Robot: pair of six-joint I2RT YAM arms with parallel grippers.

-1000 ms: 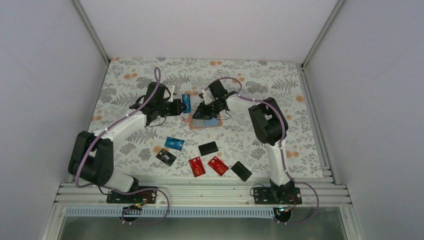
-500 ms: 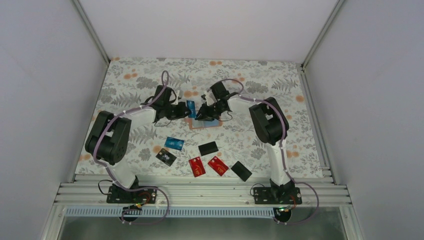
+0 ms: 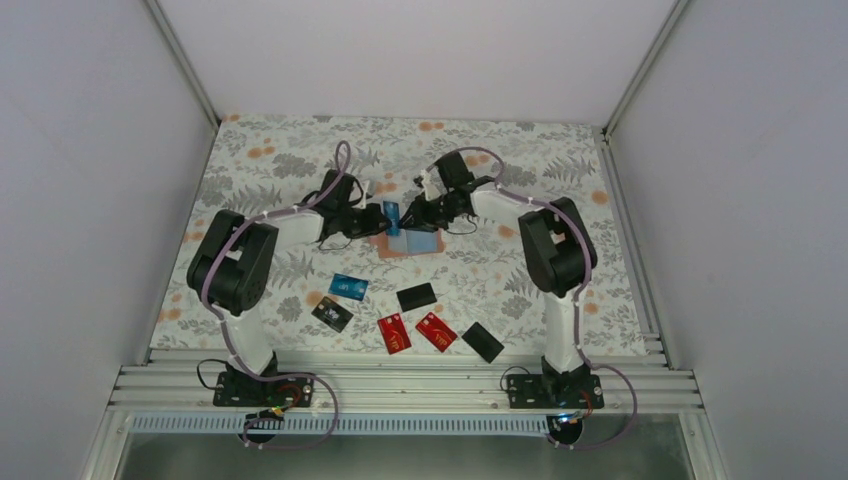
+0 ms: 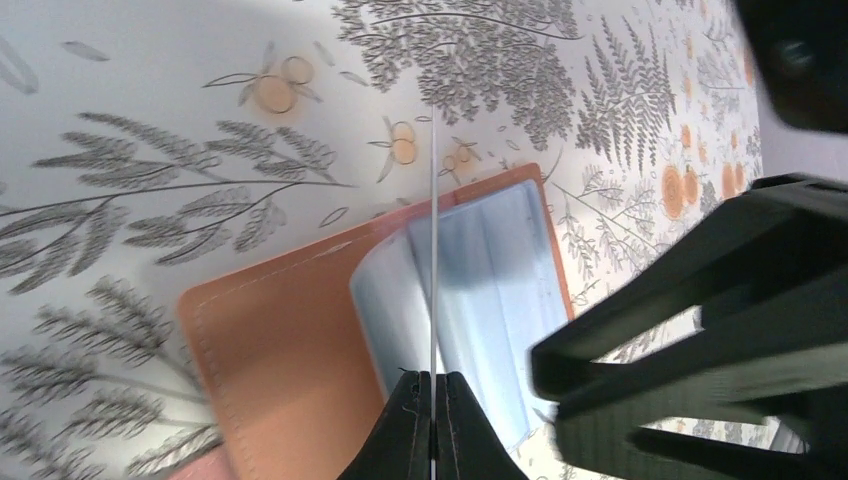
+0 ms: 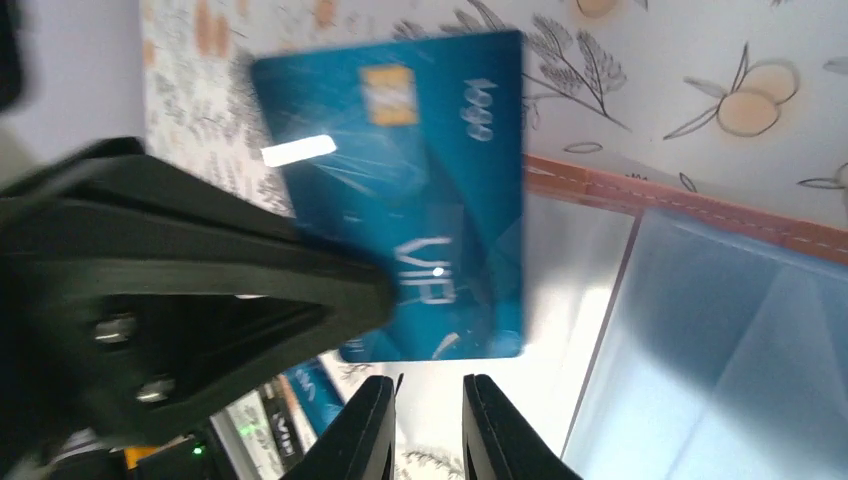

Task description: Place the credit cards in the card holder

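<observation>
The card holder [image 3: 382, 244] lies open on the cloth, tan leather [image 4: 270, 350] with pale see-through sleeves [image 4: 485, 280] inside. My left gripper [image 3: 378, 218] is shut on a blue credit card [image 3: 392, 216], which stands on edge just above the holder's left half. That card shows edge-on as a thin line [image 4: 433, 250] over the sleeves, and as a blue VIP face [image 5: 420, 190] in the right wrist view. My right gripper [image 3: 415, 213] hovers at the holder's far edge, its jaws a narrow gap apart [image 5: 430, 425] with nothing seen between them.
Several more credit cards lie nearer the arms: a blue one [image 3: 348, 287], a black one [image 3: 332, 314], two red ones [image 3: 393, 333] [image 3: 436, 331], and two more black ones [image 3: 416, 296] [image 3: 483, 341]. White walls close in the floral cloth [image 3: 560, 280].
My left arm has swung right and carried the blue card over the open card holder. My right gripper has drawn back slightly from the holder's middle toward its far edge.
</observation>
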